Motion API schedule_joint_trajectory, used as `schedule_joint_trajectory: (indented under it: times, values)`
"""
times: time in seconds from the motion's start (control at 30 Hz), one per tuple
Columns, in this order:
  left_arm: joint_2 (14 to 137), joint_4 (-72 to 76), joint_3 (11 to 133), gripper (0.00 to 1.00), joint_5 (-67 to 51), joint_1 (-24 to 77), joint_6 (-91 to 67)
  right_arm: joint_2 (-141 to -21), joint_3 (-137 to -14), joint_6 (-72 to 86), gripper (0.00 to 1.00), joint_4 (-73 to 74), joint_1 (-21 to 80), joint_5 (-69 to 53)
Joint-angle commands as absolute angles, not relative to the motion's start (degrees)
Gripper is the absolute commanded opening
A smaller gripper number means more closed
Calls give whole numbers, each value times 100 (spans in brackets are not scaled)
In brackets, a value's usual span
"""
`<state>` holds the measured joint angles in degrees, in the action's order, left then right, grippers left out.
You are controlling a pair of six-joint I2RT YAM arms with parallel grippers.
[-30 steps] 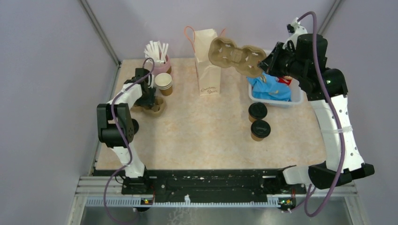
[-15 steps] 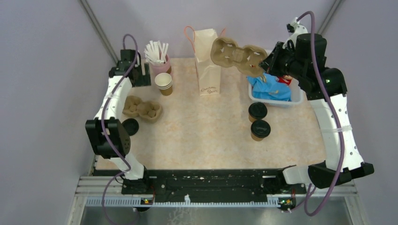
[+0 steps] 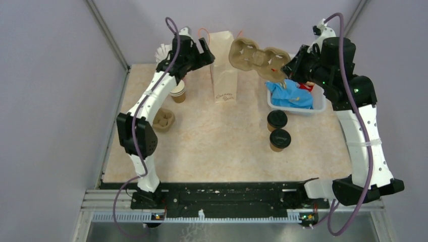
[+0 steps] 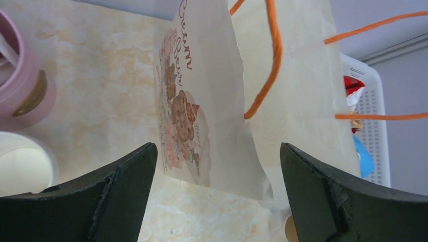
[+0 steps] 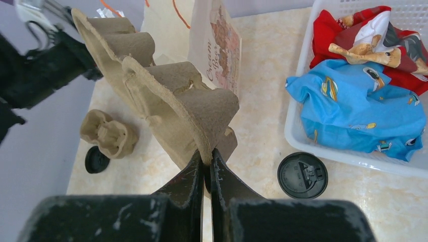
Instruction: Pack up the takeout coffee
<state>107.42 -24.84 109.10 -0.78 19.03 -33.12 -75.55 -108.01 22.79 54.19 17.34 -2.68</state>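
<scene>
My right gripper (image 5: 207, 160) is pinched tight on the edge of the pulp cup carrier (image 5: 166, 96). It holds the carrier tilted in the air between the paper bag (image 3: 223, 75) and the white basket (image 3: 319, 105). The far lidded cup (image 3: 277, 120) and the near lidded cup (image 3: 280, 139) stand one behind the other on the table, just in front of the basket, well apart from those fingers. My left gripper (image 4: 217, 166) hangs spread wide and empty by the bag's top, across the table from both cups.
</scene>
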Motion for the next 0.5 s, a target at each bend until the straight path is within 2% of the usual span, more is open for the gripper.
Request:
schedule_joint_trajectory:
  times: [0.0,0.1,0.17,0.33,0.47]
  values:
    - [11115,-1583,11372,97,249,1970,-3191,-7215,-10826,2372,0,5279,1705,-126]
    - [11493,-1579,11778,93,342,2026,-3092,-7178,-10853,2370,0,5340,1701,-69]
    - [11722,-1508,11946,82,364,2041,-2990,-7159,-10862,2360,0,5352,1696,-62]
    - [12037,-1010,12135,35,110,2085,-2273,-7145,-10915,2363,0,5401,1669,-58]
    - [11977,-963,12250,6,-604,2080,-1517,-7126,-10955,2337,0,5477,1663,-54]
